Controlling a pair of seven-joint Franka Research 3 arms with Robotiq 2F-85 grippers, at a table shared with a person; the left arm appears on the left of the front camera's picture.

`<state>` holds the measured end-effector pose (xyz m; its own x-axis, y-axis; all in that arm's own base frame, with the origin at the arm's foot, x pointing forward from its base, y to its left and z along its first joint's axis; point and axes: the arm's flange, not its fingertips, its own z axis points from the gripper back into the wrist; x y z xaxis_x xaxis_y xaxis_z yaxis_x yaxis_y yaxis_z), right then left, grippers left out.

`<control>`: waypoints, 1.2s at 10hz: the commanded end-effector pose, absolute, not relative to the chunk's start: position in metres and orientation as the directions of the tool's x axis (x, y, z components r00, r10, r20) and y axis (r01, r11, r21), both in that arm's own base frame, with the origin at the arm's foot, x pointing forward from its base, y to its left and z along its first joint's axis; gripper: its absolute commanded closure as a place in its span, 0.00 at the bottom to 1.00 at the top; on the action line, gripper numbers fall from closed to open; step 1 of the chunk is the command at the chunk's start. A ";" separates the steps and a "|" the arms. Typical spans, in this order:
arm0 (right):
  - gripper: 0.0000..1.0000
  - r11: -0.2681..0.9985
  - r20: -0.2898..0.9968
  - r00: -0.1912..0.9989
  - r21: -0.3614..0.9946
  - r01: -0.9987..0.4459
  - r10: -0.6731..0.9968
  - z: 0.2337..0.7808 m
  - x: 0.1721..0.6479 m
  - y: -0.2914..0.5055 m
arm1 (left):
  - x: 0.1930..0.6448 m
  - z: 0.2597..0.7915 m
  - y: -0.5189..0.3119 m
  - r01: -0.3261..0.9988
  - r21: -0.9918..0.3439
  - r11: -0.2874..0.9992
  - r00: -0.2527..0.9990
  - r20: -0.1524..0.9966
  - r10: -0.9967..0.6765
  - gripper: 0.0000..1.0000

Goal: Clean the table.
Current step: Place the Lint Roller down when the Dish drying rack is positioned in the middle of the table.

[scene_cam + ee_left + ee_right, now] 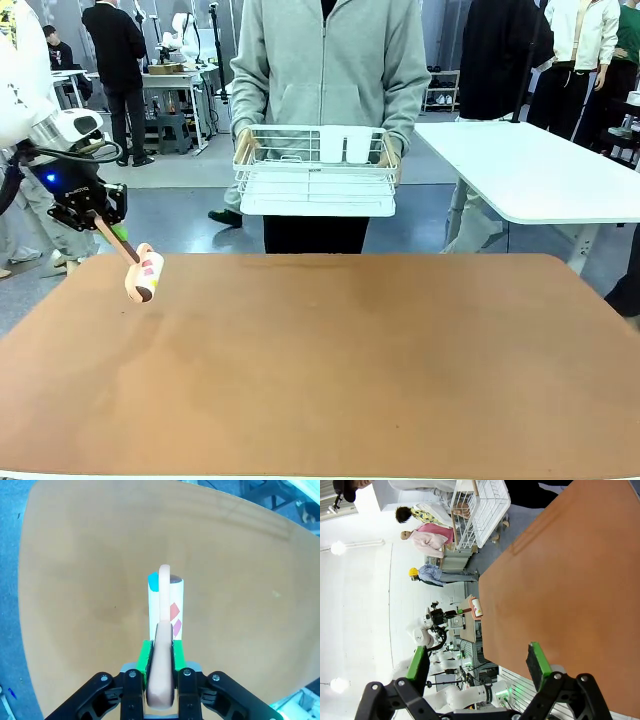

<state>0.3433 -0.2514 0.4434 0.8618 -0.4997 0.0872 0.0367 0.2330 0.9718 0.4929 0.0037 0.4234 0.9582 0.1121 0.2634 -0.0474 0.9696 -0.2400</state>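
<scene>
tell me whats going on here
The left pincer is shut on the handle of a lint roller, holding it over the far-left part of the brown table. The right pincer hangs open over the table's edge. A person across the table holds a white wire rack in both hands.

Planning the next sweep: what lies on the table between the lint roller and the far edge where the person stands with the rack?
Nothing: in the front view the table is bare from the lint roller to that edge.
</scene>
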 end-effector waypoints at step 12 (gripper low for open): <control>0.00 0.225 0.097 0.861 0.974 0.021 -0.500 0.445 0.340 -0.249 | 0.493 0.424 0.007 -0.035 -0.234 0.972 0.958 0.270 0.099 0.98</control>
